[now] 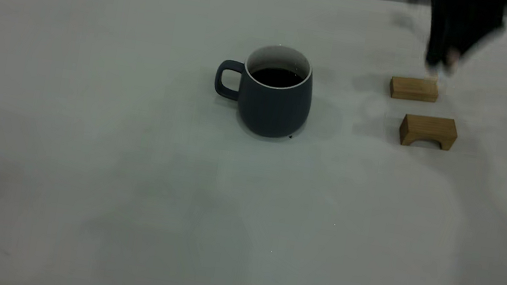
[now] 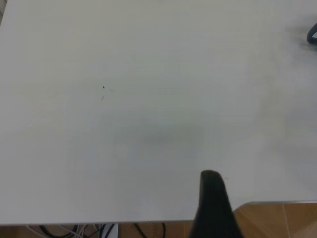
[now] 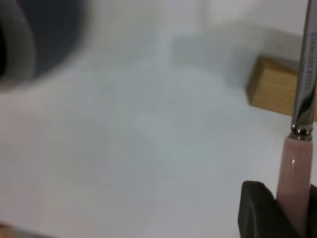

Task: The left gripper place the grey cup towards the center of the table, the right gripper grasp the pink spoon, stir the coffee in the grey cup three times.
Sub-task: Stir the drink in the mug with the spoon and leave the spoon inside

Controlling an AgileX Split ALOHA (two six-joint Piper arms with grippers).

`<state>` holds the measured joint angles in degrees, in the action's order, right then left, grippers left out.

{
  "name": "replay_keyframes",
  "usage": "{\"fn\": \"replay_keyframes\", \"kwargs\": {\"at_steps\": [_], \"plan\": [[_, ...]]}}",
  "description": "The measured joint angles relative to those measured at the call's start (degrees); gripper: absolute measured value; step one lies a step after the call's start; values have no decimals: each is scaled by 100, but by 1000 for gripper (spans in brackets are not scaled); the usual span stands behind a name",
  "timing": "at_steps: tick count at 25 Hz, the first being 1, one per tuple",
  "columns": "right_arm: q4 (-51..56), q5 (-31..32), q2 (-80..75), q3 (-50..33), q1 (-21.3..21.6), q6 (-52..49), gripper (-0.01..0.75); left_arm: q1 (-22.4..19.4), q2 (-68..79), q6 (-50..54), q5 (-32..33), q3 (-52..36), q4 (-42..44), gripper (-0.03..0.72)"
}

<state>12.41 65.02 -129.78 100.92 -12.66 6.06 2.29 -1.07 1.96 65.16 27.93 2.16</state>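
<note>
The grey cup (image 1: 274, 96) stands upright near the middle of the table (image 1: 79, 162), its handle to the left, with dark coffee (image 1: 277, 77) inside. My right gripper (image 1: 441, 65) hovers at the far right, above the back wooden block, well clear of the cup. It is shut on the pink spoon (image 3: 296, 158), gripping the pale pink handle, and the metal stem points away from the wrist. My left gripper (image 2: 277, 188) is out of the exterior view; one dark finger (image 2: 213, 203) shows over the table's edge with nothing beside it, open.
Two tan wooden blocks lie right of the cup: a flat one (image 1: 413, 89) behind and an arch-shaped one (image 1: 428, 131) in front. The table's edge (image 2: 148, 221) and some cables on the floor show in the left wrist view.
</note>
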Motion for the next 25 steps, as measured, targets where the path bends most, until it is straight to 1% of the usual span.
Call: {"fn": "replay_keyframes", "kwargs": {"at_steps": [1,3,5,9,13,17,19,22,25], "plan": [[166,199,92,303,0,-130,125,0,0,0,0,0,0,590],[551,317,209,746,0,-448,125,0,0,0,0,0,0,590],[1262,388,255,1020,0,-865,125,0,0,0,0,0,0,590],[3083,428,255,1117,-64,-1156,125,0,0,0,0,0,0,590],[4172,434,255,1117,-282,-1266,125,0,0,0,0,0,0,590],[5008,434,255,1117,-396,-1973,125,0,0,0,0,0,0,590],[5246,434,255,1117,-403,-2696,125,0,0,0,0,0,0,590],[5334,434,255,1117,-407,-3721,125,0,0,0,0,0,0,590],[5361,428,255,1117,-460,-4480,125,0,0,0,0,0,0,590]]}}
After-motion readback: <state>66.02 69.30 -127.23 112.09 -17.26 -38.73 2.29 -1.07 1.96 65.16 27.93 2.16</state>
